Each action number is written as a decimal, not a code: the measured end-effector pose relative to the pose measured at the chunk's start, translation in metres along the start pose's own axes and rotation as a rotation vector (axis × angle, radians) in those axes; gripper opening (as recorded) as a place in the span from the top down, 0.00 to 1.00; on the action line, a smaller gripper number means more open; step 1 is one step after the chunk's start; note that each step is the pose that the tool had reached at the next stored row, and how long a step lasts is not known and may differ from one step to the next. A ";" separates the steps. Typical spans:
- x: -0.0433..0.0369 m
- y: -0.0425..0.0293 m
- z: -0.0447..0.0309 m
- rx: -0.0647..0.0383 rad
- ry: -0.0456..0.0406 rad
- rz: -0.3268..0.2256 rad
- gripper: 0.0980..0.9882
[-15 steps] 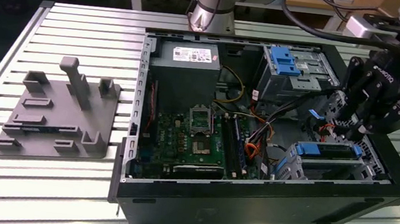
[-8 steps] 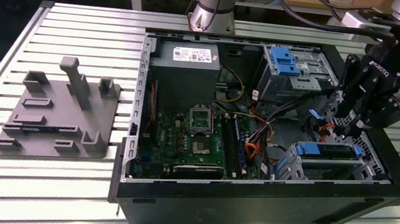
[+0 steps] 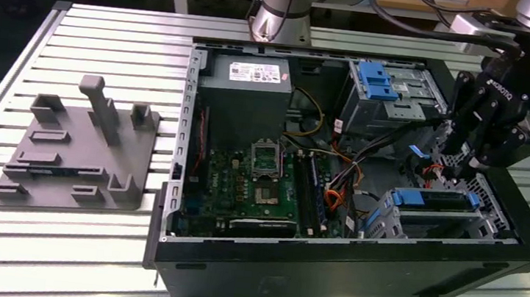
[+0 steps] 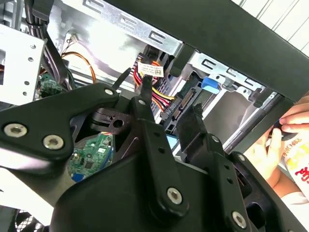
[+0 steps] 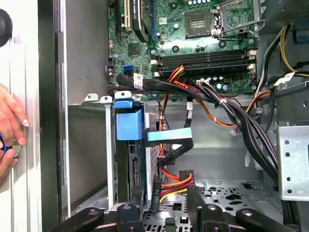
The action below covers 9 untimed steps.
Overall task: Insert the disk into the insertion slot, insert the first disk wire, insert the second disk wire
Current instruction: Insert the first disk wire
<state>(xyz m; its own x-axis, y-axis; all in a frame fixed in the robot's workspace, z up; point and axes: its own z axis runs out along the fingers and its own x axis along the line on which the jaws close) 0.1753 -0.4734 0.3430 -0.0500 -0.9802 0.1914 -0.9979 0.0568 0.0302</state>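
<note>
The disk (image 3: 434, 199), silver in its bright blue caddy, sits in the insertion slot (image 3: 439, 224), the perforated metal cage at the corner of the open computer case (image 3: 331, 274) toward the exterior view's right. In the first wrist view the caddy's blue end (image 5: 129, 124) stands up out of the cage wall (image 5: 110, 164).

My claw (image 3: 456, 163) hangs just above that cage, inside the case. In both wrist views its jaws stand apart (image 5: 165, 193) (image 4: 170, 99), with a black connector (image 5: 157, 188) (image 4: 177, 107) on red, orange and yellow wires between them; I cannot tell whether either pad touches it. A light blue flat cable (image 5: 169, 135) bends beside the caddy.

Further out lie the green motherboard (image 3: 251, 184) and a taller cage with a blue latch (image 3: 383, 83). A person's hand (image 5: 9, 125) rests by the case's edge. A grey fixture (image 3: 78, 151) lies on the slatted counter (image 3: 109, 36).
</note>
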 end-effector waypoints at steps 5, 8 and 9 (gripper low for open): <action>0.0043 -0.0003 0.0011 -0.002 -0.0002 0.000 0.66; 0.0087 -0.0006 0.0022 -0.003 -0.0053 0.000 0.66; 0.0086 -0.0005 0.0022 -0.003 -0.0057 0.003 0.66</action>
<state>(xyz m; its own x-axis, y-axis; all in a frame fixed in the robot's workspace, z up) 0.1753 -0.4823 0.3424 -0.0533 -0.9811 0.1860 -0.9976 0.0604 0.0328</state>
